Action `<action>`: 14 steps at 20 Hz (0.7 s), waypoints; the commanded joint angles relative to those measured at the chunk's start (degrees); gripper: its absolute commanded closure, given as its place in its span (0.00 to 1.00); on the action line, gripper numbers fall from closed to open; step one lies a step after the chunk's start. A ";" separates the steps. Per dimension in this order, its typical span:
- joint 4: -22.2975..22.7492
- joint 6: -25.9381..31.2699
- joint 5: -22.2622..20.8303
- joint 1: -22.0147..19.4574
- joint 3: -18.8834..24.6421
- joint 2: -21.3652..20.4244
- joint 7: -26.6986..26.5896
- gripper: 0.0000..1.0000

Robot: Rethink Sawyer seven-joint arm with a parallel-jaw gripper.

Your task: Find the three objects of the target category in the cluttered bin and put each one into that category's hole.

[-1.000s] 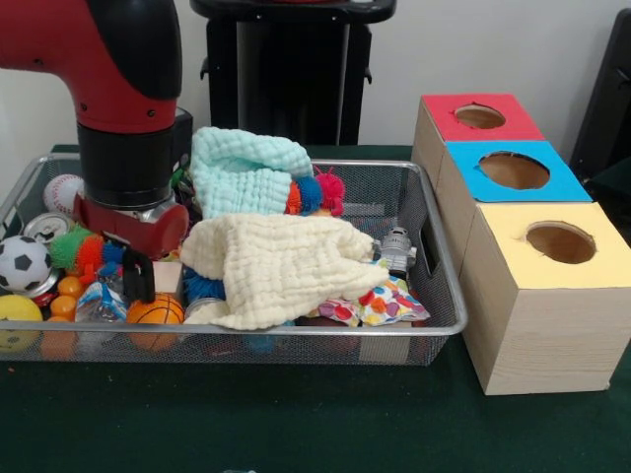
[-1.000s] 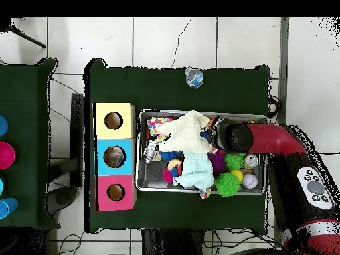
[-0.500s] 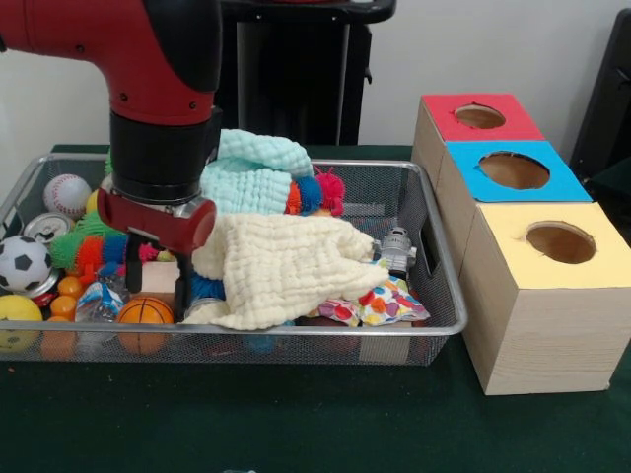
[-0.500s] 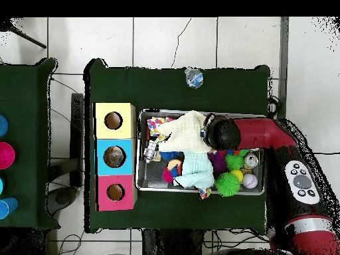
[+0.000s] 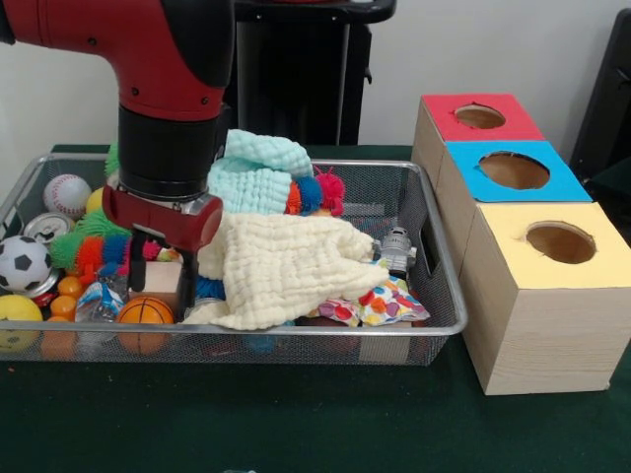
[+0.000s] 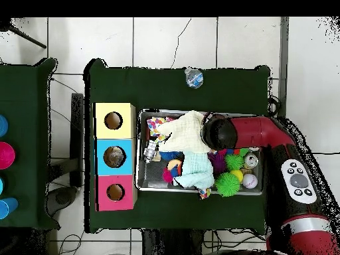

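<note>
A wire mesh bin [image 5: 434, 246] holds a heap of clutter. My gripper [image 5: 162, 277] reaches down into its left half, open, with one black finger on each side of a tan wooden block [image 5: 162, 280]. It stands just left of a cream cloth [image 5: 286, 266]. A small basketball [image 5: 145, 313] lies right in front of it, and a spiky rainbow ball [image 5: 99, 251] to its left. In the overhead view the red wrist [image 6: 219, 133] covers the gripper. The red box [image 5: 478, 116], blue box [image 5: 513, 169] and yellow box [image 5: 557, 241], each with a round hole, stand right of the bin.
A mint cloth [image 5: 256, 168] lies behind the cream one. A soccer ball [image 5: 22, 264], baseball [image 5: 66, 192], can [image 5: 44, 229] and yellow ball [image 5: 15, 310] fill the bin's left end. A toy robot [image 5: 396, 248] and dotted cloth [image 5: 380, 301] lie at its right. A crumpled bottle [image 6: 193, 78] lies outside the bin.
In the front view the arm has shifted right, from over the balls to the cream cloth's edge. The fingers have spread and now straddle the wooden block.
</note>
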 commanded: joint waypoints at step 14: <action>4.98 3.85 -3.93 -2.63 -2.95 -0.92 -12.33 0.00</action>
